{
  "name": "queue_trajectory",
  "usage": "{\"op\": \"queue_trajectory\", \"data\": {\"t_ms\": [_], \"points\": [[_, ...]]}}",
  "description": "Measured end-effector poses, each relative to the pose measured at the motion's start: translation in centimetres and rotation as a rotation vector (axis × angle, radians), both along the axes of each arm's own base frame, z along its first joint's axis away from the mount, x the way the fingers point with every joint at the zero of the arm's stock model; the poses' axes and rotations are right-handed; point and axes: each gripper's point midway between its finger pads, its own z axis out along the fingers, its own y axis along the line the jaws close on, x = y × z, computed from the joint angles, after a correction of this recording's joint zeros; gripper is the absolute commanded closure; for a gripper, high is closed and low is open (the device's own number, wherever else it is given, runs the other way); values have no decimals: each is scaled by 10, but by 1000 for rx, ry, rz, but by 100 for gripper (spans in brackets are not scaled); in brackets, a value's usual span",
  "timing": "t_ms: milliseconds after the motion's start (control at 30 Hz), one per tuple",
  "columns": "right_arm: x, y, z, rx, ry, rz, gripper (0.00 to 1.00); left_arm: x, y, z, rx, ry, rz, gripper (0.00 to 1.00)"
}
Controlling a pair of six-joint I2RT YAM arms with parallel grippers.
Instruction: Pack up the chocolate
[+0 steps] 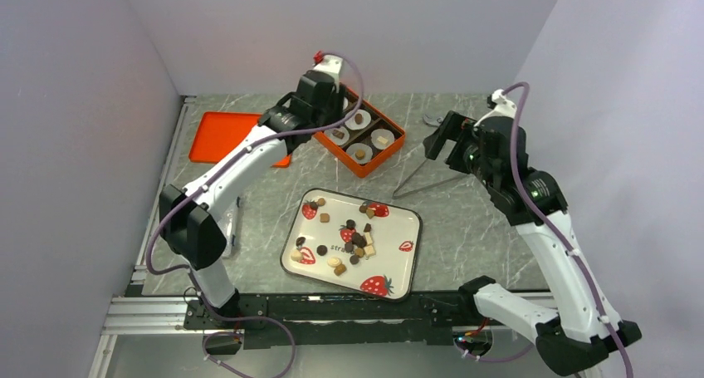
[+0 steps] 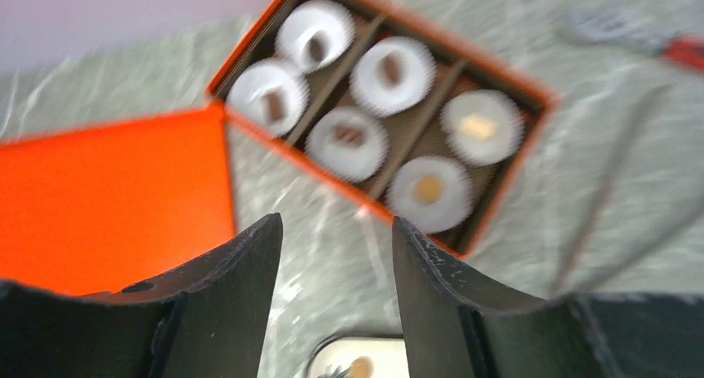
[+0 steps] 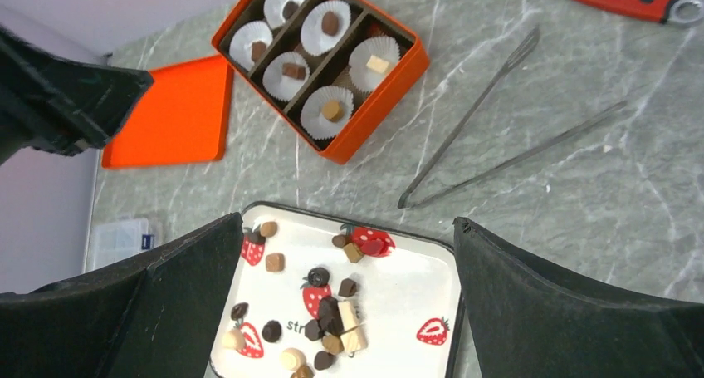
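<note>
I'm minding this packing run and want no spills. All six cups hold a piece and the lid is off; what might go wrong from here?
1. The left arm's fingers hover open by the box; a low sweep might upset a paper cup.
2. The chocolate on the tray lies clumped, so one pinch may catch several pieces.
</note>
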Motion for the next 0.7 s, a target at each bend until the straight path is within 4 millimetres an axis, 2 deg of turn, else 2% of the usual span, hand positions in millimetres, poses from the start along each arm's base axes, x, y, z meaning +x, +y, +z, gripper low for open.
{"op": "queue_trajectory", "data": {"t_ms": [133, 200, 267, 367, 500, 600, 700], "points": [[9, 13, -12, -10, 39, 52, 0, 10, 67, -67, 88, 157, 168, 50], [14, 19, -16, -11, 53, 78, 0, 12, 96, -93, 120, 230, 226, 52], [17, 25, -21, -10, 70, 102, 0, 18, 119, -111, 128, 281, 274, 54], [23, 32, -29, -12, 95, 128, 0, 31, 144, -130, 122, 325, 317, 59], [27, 35, -35, -24, 109, 142, 0, 49, 157, -162, 116, 398, 328, 62], [27, 36, -37, -32, 111, 151, 0, 64, 155, -190, 104, 453, 312, 61], [29, 37, -38, -39, 112, 157, 0, 69, 152, -213, 102, 504, 292, 61]]}}
